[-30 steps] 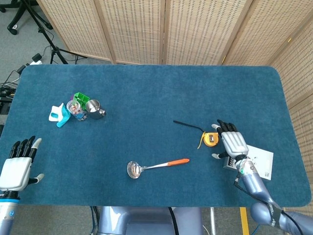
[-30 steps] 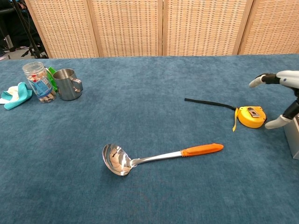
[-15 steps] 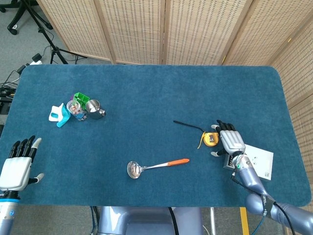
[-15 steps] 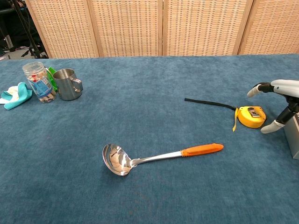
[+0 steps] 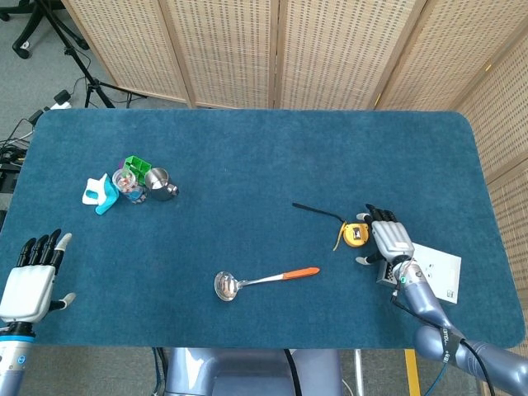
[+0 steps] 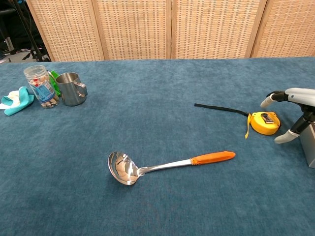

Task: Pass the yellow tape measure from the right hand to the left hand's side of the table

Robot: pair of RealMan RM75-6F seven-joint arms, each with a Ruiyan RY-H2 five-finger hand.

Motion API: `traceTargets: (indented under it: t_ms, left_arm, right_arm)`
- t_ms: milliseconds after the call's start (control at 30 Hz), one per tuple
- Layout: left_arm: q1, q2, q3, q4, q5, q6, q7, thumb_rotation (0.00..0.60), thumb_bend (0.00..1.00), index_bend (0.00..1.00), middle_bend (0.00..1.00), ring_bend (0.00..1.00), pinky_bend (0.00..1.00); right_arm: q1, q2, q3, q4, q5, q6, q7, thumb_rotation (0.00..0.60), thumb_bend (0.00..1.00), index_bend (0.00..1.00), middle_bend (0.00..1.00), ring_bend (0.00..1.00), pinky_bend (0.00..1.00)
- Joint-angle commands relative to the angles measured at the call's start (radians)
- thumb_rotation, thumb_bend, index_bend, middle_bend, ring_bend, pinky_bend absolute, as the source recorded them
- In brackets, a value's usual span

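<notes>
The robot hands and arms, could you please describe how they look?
Each robot hand, left and right, has a silver-white back and black fingers with pale tips. The right forearm is glossy blue-grey metal with a small green light at the wrist and a thin black cable alongside.

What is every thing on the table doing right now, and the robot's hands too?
Yellow tape measure: lying flat, black strap stretched out, not held.
Right hand: open, fingers spread beside the tape measure.
Left hand: open, holding nothing.
Ladle: lying down, bowl facing up.
Metal cup: upright.
Clear jar: upright, lid off.
</notes>
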Motion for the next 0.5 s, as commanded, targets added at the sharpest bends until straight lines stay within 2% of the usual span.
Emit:
traceTargets:
  t_ms: [33, 233, 333, 500]
  left_arm:
    - [0.000, 0.000, 0.000, 0.000, -0.001, -0.001, 0.001, 0.600, 0.03, 0.00, 0.00, 0.00, 0.00]
    - [0.000, 0.000, -0.001, 0.001, -0.003, -0.002, -0.002, 0.600, 0.03, 0.00, 0.00, 0.00, 0.00]
    - [-0.001, 0.001, -0.002, 0.002, -0.007, -0.003, -0.001, 0.600, 0.03, 0.00, 0.00, 0.00, 0.00]
    - [-0.002, 0.001, -0.001, 0.000, -0.010, -0.008, 0.003, 0.600, 0.03, 0.00, 0.00, 0.00, 0.00]
  right_arm:
    - [0.006, -0.007, -0.002, 0.010, -0.004, -0.008, 0.004, 0.600, 0.09, 0.17, 0.00, 0.00, 0.00]
    - [0.020, -0.028, -0.004, 0.042, -0.005, -0.022, 0.010, 0.600, 0.10, 0.23, 0.04, 0.00, 0.02]
    - [0.022, -0.037, -0.006, 0.054, -0.007, -0.023, 0.018, 0.600, 0.10, 0.32, 0.12, 0.04, 0.12]
    - [0.021, -0.059, -0.007, 0.082, -0.025, 0.000, 0.026, 0.600, 0.11, 0.47, 0.28, 0.21, 0.29]
